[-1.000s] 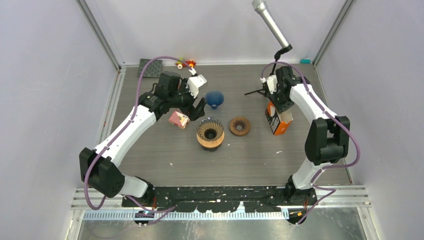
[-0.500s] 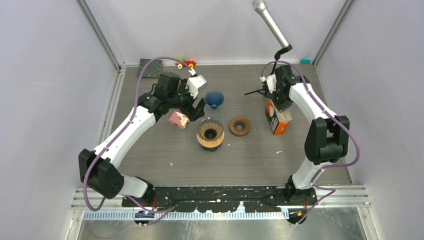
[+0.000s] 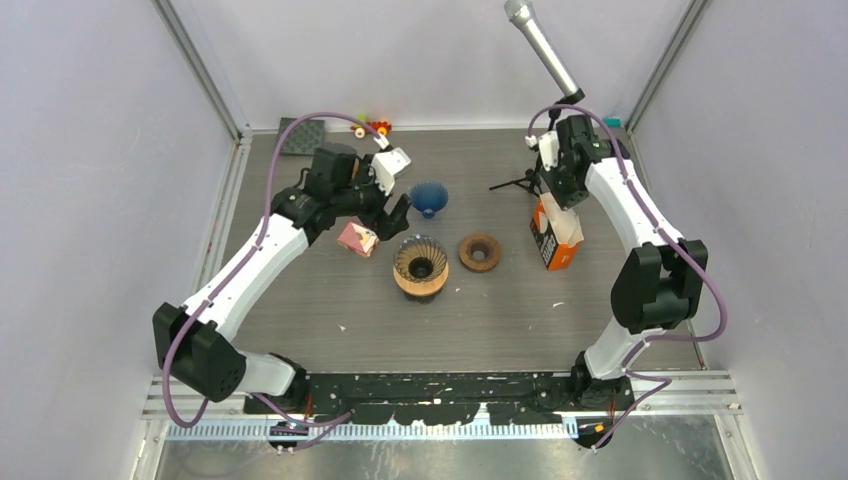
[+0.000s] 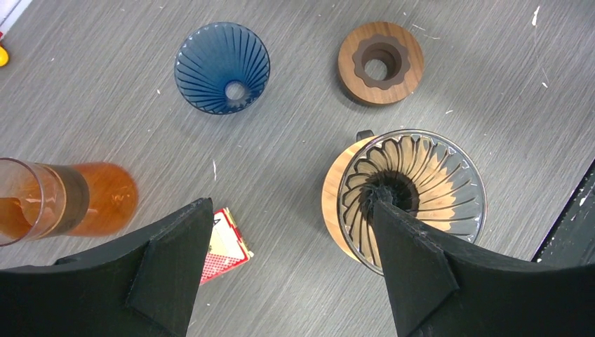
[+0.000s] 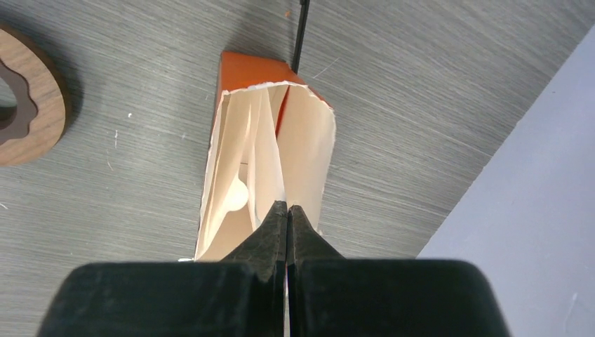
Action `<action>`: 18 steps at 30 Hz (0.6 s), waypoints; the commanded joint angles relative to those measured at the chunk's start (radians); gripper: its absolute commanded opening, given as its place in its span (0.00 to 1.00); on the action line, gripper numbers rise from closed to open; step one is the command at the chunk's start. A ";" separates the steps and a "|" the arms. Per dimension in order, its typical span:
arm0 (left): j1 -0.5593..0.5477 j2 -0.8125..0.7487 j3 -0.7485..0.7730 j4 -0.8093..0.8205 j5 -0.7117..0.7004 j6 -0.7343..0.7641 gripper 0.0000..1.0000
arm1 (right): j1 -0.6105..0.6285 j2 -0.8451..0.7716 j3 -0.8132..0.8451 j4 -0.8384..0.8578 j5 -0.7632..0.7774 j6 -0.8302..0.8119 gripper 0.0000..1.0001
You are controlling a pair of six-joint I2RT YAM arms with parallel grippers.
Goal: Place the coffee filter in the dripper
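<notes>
An orange box (image 3: 556, 238) of pale paper coffee filters (image 5: 238, 161) stands at the right of the table. My right gripper (image 5: 288, 207) hangs just above its torn-open top, shut, with the edge of one filter sheet running up into the pinched tips. In the top view this gripper (image 3: 551, 190) sits behind the box. A clear ribbed dripper (image 3: 420, 265) on a wooden base stands mid-table. My left gripper (image 4: 291, 209) hovers open over the bare table beside that dripper (image 4: 410, 196), holding nothing.
A blue ribbed cone (image 3: 428, 197) and a wooden ring (image 3: 480, 252) lie near the dripper. A red-and-white packet (image 3: 356, 239) lies under the left gripper, an orange glass cup (image 4: 63, 203) to its left. A microphone on a tripod (image 3: 545, 50) stands behind the box.
The right gripper's jaws have closed at the box's mouth, and it has risen and drawn back a little. The left arm has barely moved.
</notes>
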 commanded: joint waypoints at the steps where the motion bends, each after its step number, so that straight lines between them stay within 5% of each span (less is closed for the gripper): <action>1: 0.004 -0.018 0.026 0.057 0.006 -0.020 0.86 | 0.004 -0.090 0.076 -0.043 0.012 0.014 0.01; 18: 0.004 0.051 0.099 0.128 -0.046 -0.122 0.86 | 0.003 -0.251 0.170 -0.177 -0.006 0.008 0.00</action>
